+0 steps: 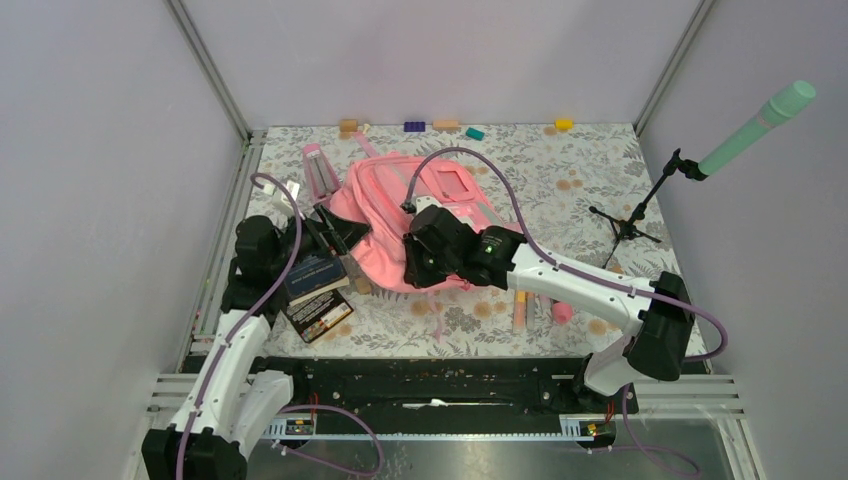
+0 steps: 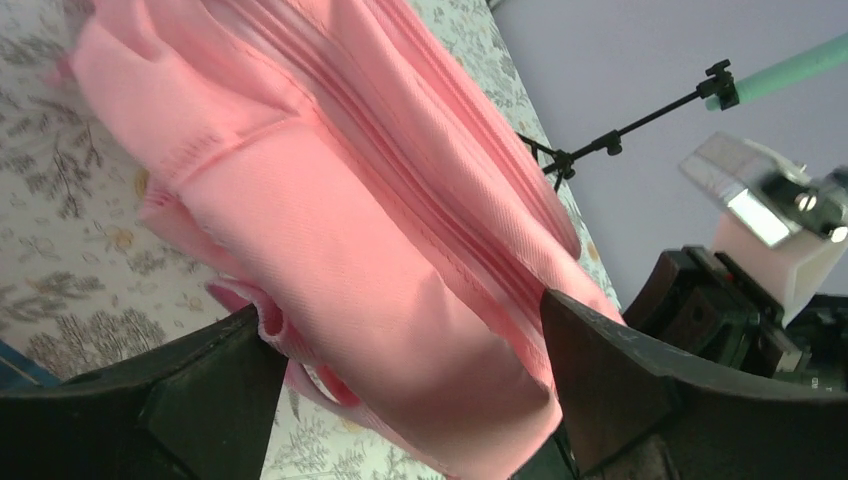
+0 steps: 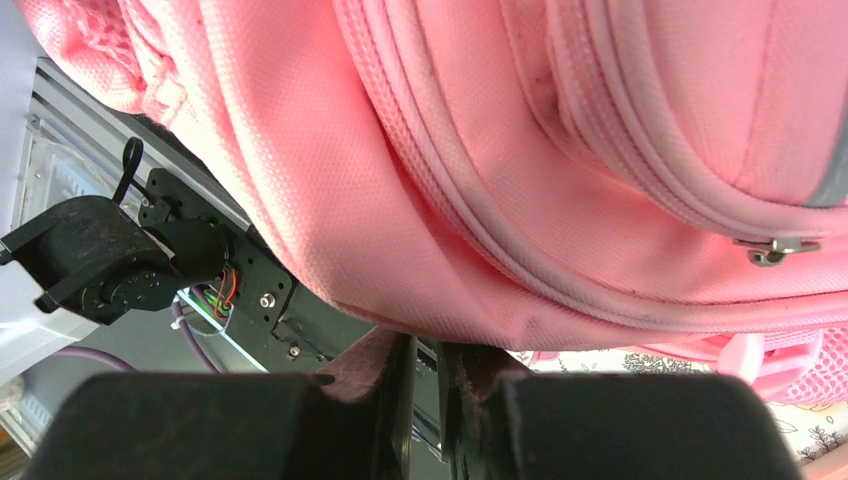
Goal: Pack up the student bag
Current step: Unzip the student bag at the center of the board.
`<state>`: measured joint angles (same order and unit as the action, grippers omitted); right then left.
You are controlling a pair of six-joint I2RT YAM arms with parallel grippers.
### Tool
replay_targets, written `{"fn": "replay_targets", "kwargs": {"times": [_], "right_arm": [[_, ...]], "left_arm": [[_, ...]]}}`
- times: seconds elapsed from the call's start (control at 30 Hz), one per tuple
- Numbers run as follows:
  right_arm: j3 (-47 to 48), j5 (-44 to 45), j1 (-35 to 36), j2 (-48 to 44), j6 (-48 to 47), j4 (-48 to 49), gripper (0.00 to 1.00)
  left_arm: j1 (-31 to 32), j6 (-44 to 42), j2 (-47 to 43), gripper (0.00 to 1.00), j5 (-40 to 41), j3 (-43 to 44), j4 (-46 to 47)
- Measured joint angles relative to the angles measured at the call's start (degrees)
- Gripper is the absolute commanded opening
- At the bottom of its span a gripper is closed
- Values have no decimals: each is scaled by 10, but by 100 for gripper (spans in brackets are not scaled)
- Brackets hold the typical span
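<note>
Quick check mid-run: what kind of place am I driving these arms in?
Most likely a lab data-collection cell, not a classroom: plain walls on an aluminium frame, a floral-covered table with the student bag, and a stand on it holding a green pole.

Two dark paperback books (image 1: pixel 315 285) sit left on the floral tablecloth (image 1: pixel 560 180), small coloured blocks (image 1: pixel 414 126) line the far edge, and a black tripod (image 1: pixel 630 215) holds a mint-green tube (image 1: pixel 760 125) on the right.

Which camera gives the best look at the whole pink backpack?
The top view: the backpack appears nearly whole, outline included. The left wrist view shows only pink folds; the right wrist view shows only seams and a zip pull.
</note>
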<state>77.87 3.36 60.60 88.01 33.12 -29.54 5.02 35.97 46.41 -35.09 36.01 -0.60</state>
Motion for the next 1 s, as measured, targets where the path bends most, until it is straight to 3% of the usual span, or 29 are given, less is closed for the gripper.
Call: {"fn": "replay_targets", "kwargs": {"times": [0.2, 0.5, 0.7, 1.0], "right_arm": [[-9, 2, -3, -2, 4, 3, 0], [-12, 2, -6, -2, 7, 9, 0], [-16, 2, -9, -2, 8, 18, 0], [-24, 1, -10, -5, 5, 19, 0]], "left_arm": [[2, 33, -38, 87, 3, -48, -2], [5, 45, -119, 95, 22, -75, -49], [6, 46, -161, 88, 24, -101, -48], [6, 42, -174, 31, 24, -123, -25]]}}
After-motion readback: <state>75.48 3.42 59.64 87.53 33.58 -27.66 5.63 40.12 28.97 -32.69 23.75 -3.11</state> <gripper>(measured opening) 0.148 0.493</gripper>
